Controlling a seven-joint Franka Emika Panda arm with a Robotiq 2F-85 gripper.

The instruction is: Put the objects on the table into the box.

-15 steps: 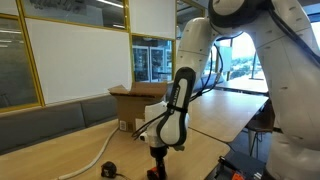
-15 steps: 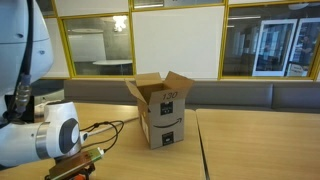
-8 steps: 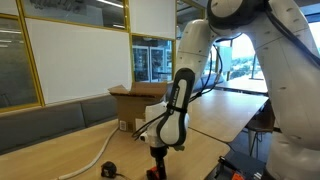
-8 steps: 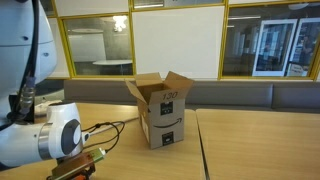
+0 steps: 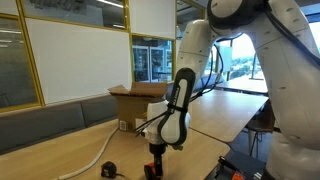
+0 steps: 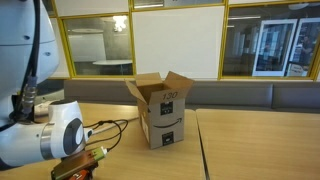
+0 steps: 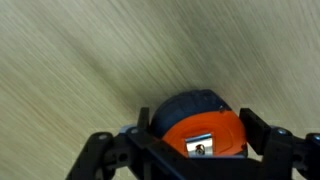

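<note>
Arm (image 5: 180, 100): elbow folded, wrist pointing straight down, lower centre.
Gripper (image 7: 196, 122): wide, astride the black-and-orange item (image 7: 205, 138) on the worktop (image 7: 80, 60); grip unclear.

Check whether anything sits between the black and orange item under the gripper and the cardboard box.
Nothing visible blocks it. The black-and-orange item sits between the jaws, and in an exterior view the space toward the box shows only the arm's own thin cables looping above the table. The box's top flaps stand open.
</note>
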